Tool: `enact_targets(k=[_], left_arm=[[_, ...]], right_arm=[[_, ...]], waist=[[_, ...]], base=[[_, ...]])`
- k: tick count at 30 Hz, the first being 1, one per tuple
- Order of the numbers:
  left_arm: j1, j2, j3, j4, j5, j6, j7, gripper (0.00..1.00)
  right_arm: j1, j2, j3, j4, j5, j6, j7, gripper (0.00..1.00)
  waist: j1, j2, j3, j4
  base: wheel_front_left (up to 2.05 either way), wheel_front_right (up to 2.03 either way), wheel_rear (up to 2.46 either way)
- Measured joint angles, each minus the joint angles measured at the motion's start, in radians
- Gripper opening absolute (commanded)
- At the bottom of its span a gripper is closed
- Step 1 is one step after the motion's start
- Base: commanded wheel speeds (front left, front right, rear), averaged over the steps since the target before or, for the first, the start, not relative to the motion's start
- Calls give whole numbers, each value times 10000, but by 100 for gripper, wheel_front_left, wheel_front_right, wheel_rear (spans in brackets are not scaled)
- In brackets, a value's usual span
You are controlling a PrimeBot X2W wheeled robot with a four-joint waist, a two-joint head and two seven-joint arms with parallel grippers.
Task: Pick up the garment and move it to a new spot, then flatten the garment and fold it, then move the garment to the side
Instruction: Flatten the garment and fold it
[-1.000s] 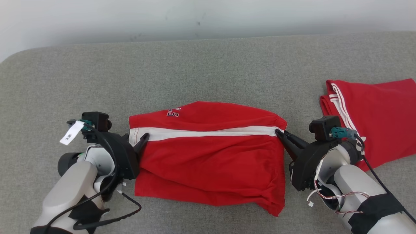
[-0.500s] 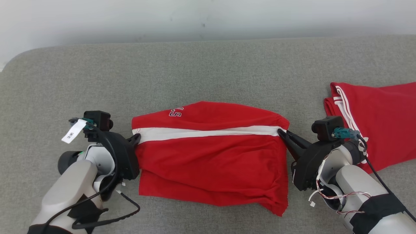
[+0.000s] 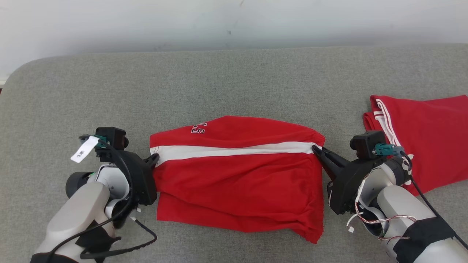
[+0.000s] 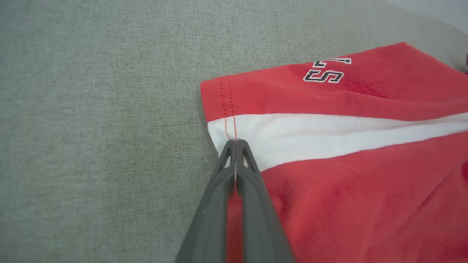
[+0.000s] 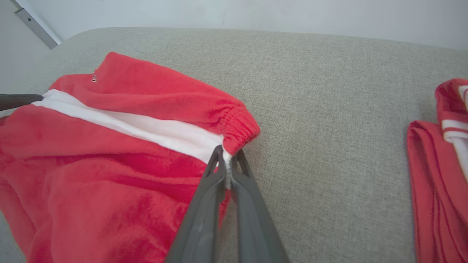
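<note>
The garment (image 3: 237, 175) is a pair of red shorts with a white side stripe, lying stretched sideways on the grey table (image 3: 219, 84). My left gripper (image 3: 156, 158) is shut on the hem end of the stripe; in the left wrist view its tip (image 4: 235, 144) pinches the white cloth of the garment (image 4: 329, 138) at the stitched hem. My right gripper (image 3: 314, 149) is shut on the garment's elastic waistband end. In the right wrist view its tip (image 5: 226, 155) clamps the white stripe of the garment (image 5: 109, 146) beside the gathered band.
A second red garment with white stripes (image 3: 427, 131) lies folded at the table's right edge, just beyond my right wrist, and shows in the right wrist view too (image 5: 438, 164). The table's rounded far-left corner (image 3: 22, 69) meets a pale wall.
My left gripper has closed from open onto the garment's hem. The right gripper keeps its hold. The camera has tilted a little.
</note>
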Motion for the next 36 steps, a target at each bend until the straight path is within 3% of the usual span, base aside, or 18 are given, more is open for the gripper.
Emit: enact_targets(k=[12,22,31,36], left_arm=[[-350,82,-587,142,230,0,-326,0],[-920,88,-569,-178,813,117,-1695,0],[1430,-454,-1384,-1118,1093,105,-2443,0],[2054,-579,-1620,-1390,1160,104,-2621,0]], right_arm=[[2,-25,58,215,71,2,-163,0],[0,-27,-17,151,102,2,-752,0],[687,-656,-311,46,102,12,-1279,0],[1037,-685,-305,-15,102,10,-1404,0]], waist=[[1,0,-229,69],[0,0,-617,219],[0,0,-904,236],[0,0,-966,224]], base=[[0,0,0],[0,0,0],[0,0,0],[0,0,0]])
